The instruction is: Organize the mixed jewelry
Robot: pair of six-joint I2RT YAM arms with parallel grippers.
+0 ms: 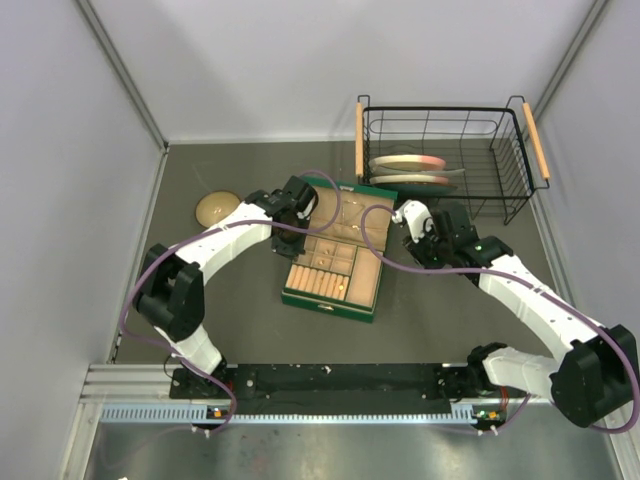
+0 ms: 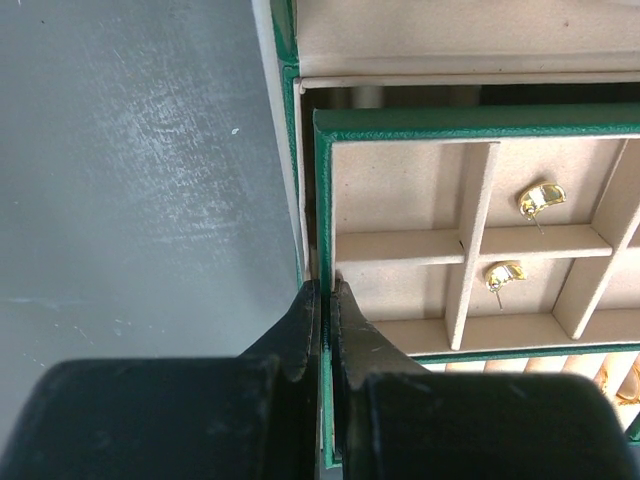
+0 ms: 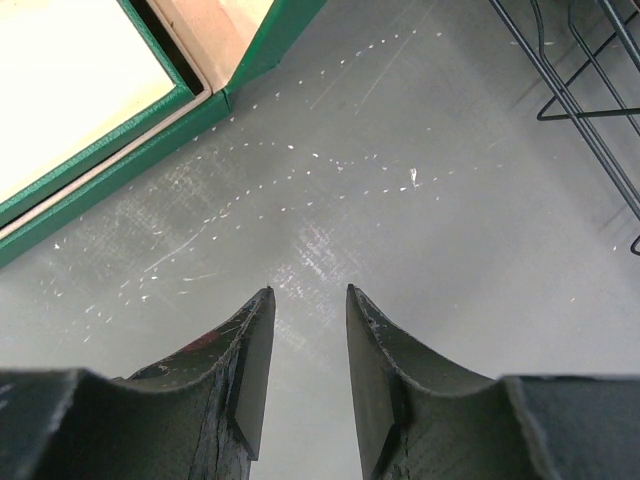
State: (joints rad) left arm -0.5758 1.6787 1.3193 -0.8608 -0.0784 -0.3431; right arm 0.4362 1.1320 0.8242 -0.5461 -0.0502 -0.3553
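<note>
The green box (image 1: 330,303) lies open mid-table, its lid laid back toward the rack. In the left wrist view my left gripper (image 2: 327,288) is shut on the green rim (image 2: 480,122) of the beige tray, one finger outside the wall and one inside. Two gold earrings (image 2: 540,198) (image 2: 505,273) lie in separate small compartments, and another gold bit (image 2: 628,385) shows at the lower right edge. My right gripper (image 3: 308,292) stands open over bare table, right of the box's corner (image 3: 120,150), with nothing between its fingers. From above, the left gripper (image 1: 300,205) and the right gripper (image 1: 405,215) flank the lid.
A round wooden bowl (image 1: 215,207) sits left of the box. A black wire rack (image 1: 445,160) holding plates stands at the back right, its wires (image 3: 585,110) close to the right gripper. White walls enclose the table on three sides.
</note>
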